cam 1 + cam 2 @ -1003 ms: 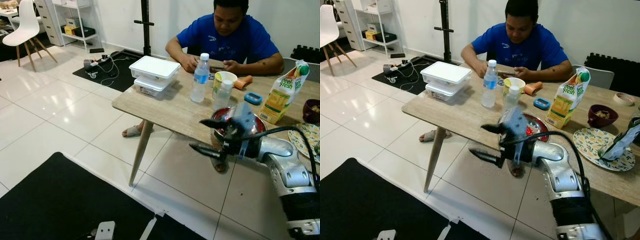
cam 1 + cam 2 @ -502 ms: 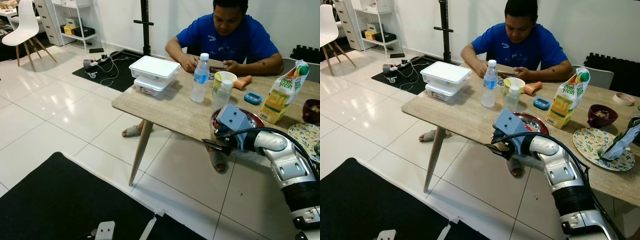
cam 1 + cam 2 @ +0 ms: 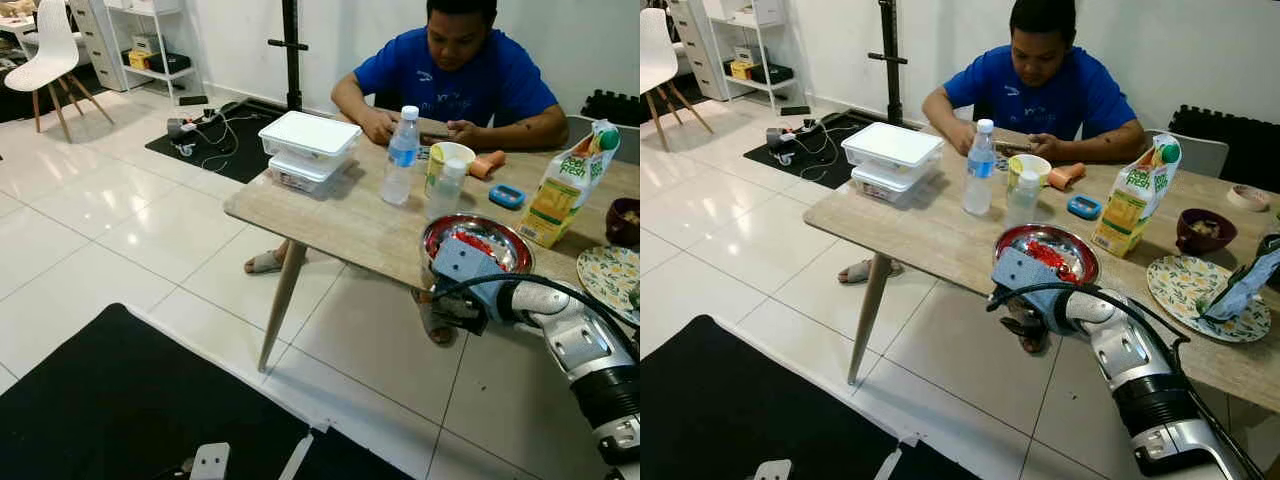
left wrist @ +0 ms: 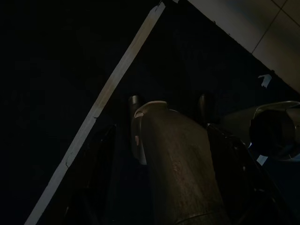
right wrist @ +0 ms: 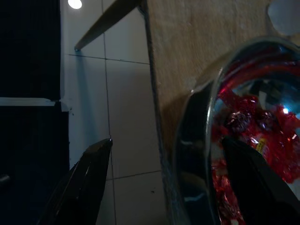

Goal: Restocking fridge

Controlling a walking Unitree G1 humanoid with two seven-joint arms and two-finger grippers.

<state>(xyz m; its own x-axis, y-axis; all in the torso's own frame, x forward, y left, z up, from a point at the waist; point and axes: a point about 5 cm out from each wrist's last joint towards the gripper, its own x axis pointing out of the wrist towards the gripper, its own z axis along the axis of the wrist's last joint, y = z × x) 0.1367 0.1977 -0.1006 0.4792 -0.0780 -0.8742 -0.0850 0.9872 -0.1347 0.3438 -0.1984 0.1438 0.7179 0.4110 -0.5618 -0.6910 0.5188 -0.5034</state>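
Shiny metal bowl [image 3: 1047, 252] of red-wrapped sweets sits at the near edge of the wooden table [image 3: 930, 232]. The right gripper [image 5: 164, 183] is spread wide around its rim: one finger [image 5: 253, 178] over the sweets, the other outside. Juice carton [image 3: 1132, 197], water bottle [image 3: 979, 169] and stacked tubs [image 3: 891, 156] stand further back; white tile floor [image 3: 730, 240], someone seated opposite. Left arm's idle, can't tell its fingers.

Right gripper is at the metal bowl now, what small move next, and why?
Probably close the fingers on the rim. In the right wrist view the right gripper is open and straddles the near rim of the metal bowl: one finger is over the red wrapped sweets inside, the other hangs outside past the table edge. Closing should pinch the bowl's wall.
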